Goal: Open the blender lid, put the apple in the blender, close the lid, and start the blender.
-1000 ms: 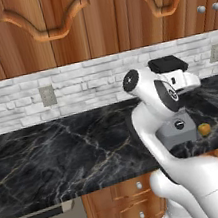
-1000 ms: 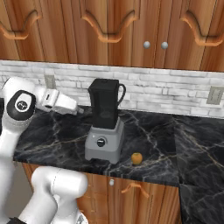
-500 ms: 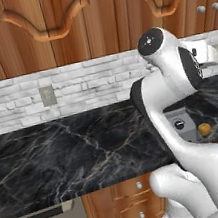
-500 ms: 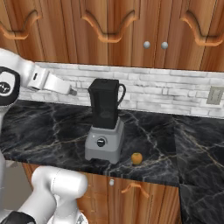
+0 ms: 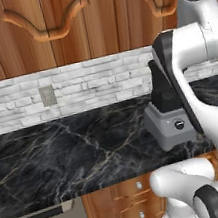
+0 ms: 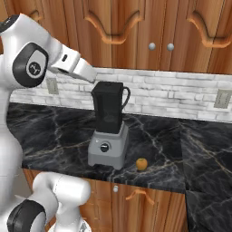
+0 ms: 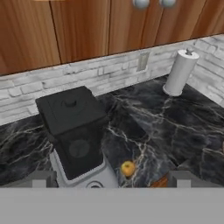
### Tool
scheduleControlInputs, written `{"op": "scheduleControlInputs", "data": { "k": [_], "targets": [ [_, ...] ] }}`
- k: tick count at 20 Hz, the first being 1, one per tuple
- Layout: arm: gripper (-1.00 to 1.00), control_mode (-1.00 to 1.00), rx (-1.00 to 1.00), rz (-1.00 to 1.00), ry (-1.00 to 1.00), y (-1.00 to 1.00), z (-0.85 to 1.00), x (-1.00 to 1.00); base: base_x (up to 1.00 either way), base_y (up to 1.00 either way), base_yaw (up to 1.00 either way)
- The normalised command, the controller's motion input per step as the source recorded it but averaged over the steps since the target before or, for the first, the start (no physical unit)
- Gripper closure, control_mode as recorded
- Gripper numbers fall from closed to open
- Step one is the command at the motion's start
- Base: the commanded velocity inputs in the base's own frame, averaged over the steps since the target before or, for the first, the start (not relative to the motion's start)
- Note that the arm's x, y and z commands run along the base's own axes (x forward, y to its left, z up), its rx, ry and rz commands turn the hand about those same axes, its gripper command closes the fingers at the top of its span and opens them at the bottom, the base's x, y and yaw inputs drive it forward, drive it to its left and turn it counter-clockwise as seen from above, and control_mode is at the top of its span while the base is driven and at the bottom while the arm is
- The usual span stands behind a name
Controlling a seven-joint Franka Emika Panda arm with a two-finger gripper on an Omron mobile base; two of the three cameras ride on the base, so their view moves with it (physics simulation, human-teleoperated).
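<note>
The blender (image 6: pixel 108 136) stands on the black marble counter (image 6: pixel 54 136), a grey base with a round knob under a dark jar. The black blender lid (image 6: pixel 108 84) sits shut on the jar's rim. The apple (image 6: pixel 142 164), small and yellow-orange, lies on the counter just right of the base. In the hand view I look down on the lid (image 7: pixel 70 107), the jar (image 7: pixel 81 148) and the apple (image 7: pixel 127 168). My gripper (image 7: pixel 110 180) hangs above and to the left of the blender, open, with nothing between its fingertips (image 7: pixel 39 179). My arm hides part of the blender (image 5: pixel 171 126) in the left base view.
A white paper towel roll (image 7: pixel 179 72) stands on the counter against the brick backsplash. Wall outlets (image 5: pixel 47 95) (image 6: pixel 222 98) sit on the backsplash. Wooden upper cabinets (image 6: pixel 136 31) hang above the blender, and drawers (image 6: pixel 136 197) lie below the counter edge.
My arm has swung up and its forearm has reached right toward the top of the blender. The jaws stayed open. Blender, lid and apple have not moved.
</note>
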Motion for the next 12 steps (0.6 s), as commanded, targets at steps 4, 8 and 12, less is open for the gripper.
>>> {"op": "scheduleControlInputs", "data": {
  "k": [4,8,12],
  "targets": [
    [-1.0,-1.0,0.0,0.22,0.1,-0.03,-0.31,0.54,0.0,0.0,0.0],
    [-1.0,-1.0,0.08,0.23,0.06,-0.04,-0.42,0.51,0.0,0.0,0.0],
    [-1.0,-1.0,0.15,0.16,0.01,-0.08,-0.27,0.67,0.0,0.0,0.0]
  ]
}}
